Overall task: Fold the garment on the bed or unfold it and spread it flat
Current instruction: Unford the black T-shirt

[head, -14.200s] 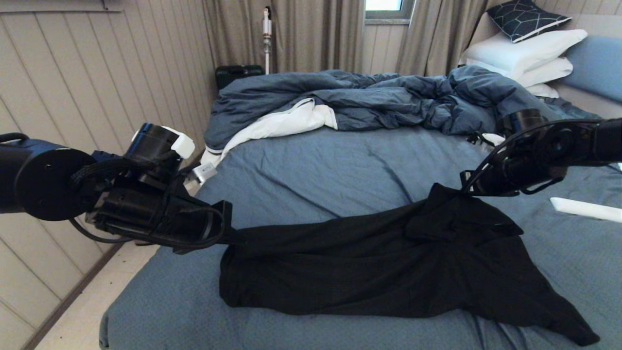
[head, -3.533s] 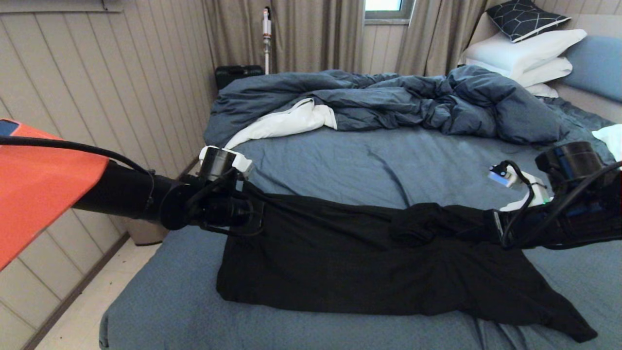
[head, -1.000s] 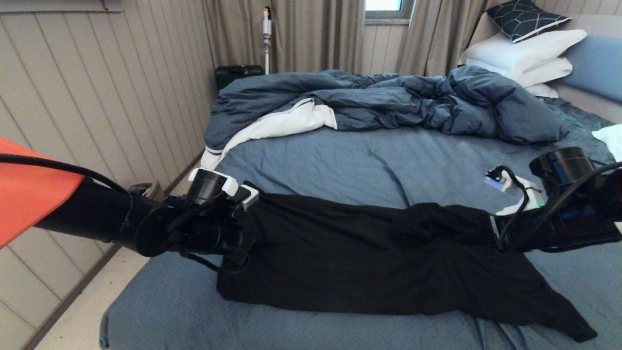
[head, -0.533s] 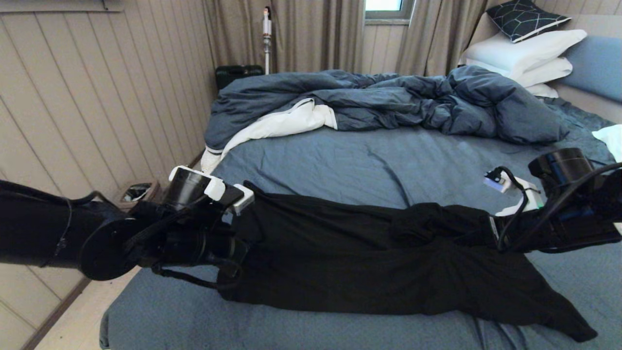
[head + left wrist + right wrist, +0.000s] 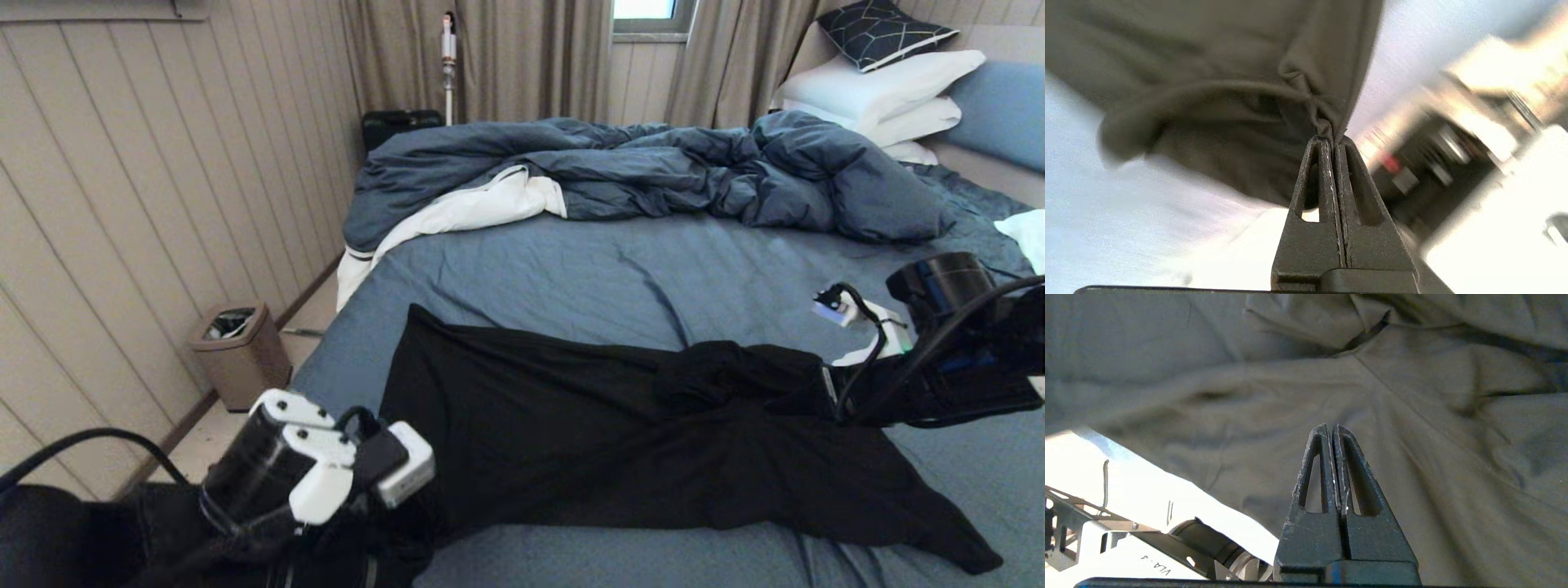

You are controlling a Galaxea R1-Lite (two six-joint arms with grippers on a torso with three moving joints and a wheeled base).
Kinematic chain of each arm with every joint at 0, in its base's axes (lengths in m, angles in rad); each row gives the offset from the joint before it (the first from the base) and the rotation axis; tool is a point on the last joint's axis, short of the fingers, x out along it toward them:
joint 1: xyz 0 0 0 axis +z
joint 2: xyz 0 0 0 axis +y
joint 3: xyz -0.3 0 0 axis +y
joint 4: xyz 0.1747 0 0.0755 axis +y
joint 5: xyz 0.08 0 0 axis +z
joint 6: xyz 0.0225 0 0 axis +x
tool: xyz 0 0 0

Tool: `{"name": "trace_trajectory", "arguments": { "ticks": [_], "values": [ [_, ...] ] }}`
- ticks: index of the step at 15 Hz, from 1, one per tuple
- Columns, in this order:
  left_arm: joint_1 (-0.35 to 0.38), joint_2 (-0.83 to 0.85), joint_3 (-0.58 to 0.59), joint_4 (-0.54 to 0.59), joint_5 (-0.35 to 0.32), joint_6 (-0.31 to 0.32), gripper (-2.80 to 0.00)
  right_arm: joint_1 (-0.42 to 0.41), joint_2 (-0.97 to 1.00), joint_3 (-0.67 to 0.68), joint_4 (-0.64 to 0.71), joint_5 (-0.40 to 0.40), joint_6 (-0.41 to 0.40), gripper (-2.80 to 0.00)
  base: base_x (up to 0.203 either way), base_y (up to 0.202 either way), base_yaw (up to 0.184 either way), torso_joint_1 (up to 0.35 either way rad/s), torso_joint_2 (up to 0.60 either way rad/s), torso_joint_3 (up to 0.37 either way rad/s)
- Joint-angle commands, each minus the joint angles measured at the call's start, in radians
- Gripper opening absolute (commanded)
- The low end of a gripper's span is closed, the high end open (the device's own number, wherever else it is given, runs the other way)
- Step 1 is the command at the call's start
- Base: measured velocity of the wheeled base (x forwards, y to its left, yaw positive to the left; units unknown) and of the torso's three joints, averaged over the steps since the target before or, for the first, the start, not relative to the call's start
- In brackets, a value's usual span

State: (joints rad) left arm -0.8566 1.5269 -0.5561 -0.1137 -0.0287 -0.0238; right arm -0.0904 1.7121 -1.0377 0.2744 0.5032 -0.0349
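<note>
The garment (image 5: 620, 433), plain black, lies stretched across the near part of the bed (image 5: 571, 269), one sleeve trailing to the near right. My left gripper (image 5: 1329, 138) is shut on a bunched corner of the garment (image 5: 1229, 102). In the head view only that arm's wrist (image 5: 318, 465) shows, low at the bed's near-left corner, with its fingers hidden. My right gripper (image 5: 824, 392) hovers at the garment's right end, shut, with a ridge of cloth drawn up to it. Its closed tips (image 5: 1331, 426) meet the garment (image 5: 1412, 416).
A rumpled dark blue duvet (image 5: 637, 163) fills the far half of the bed, with white pillows (image 5: 882, 90) at the far right. A small waste bin (image 5: 241, 355) stands on the floor by the left wall. White cloth (image 5: 1029, 233) lies at the right edge.
My left arm has swung down and back to the bed's near-left corner, carrying its garment corner along. The garment's far-left edge now lies uncovered. The right arm has also moved.
</note>
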Motion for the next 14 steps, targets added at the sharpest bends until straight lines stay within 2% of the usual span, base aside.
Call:
{"name": "trace_trajectory", "arguments": {
  "ticks": [1,2,3,8,12,13,14],
  "values": [
    [-0.08,-0.036,0.069,-0.019,0.003,-0.042,-2.8,0.0,0.001,0.002,0.0,0.003,0.0,-2.8,0.0,0.0,0.0,0.0,0.0,0.0],
    [-0.112,-0.045,0.094,-0.041,0.005,-0.09,-2.8,0.0,0.001,0.004,0.0,0.003,0.0,-2.8,0.0,0.0,0.0,0.0,0.0,0.0],
    [-0.133,-0.056,0.107,-0.048,0.006,-0.111,-2.8,0.0,0.001,0.004,0.0,0.001,0.0,-2.8,0.0,0.0,0.0,0.0,0.0,0.0],
    [-0.235,-0.073,0.145,-0.05,-0.002,-0.184,-2.8,-0.008,0.003,0.004,-0.001,0.001,-0.003,-2.8,0.0,0.0,0.0,0.0,0.0,0.0],
    [-0.238,-0.066,0.154,-0.072,-0.002,-0.186,-2.8,-0.008,0.003,0.004,-0.001,0.001,-0.002,-2.8,0.0,0.0,0.0,0.0,0.0,0.0],
    [-0.239,-0.072,0.154,-0.073,0.005,-0.185,0.0,-0.007,0.003,0.005,-0.001,0.001,-0.003,-2.8,0.0,0.0,0.0,0.0,0.0,0.0],
    [-0.239,-0.081,0.152,-0.073,0.01,-0.183,0.0,-0.006,0.003,0.005,-0.001,0.001,-0.003,-2.8,0.0,0.0,0.0,0.0,0.0,0.0]
  ]
}}
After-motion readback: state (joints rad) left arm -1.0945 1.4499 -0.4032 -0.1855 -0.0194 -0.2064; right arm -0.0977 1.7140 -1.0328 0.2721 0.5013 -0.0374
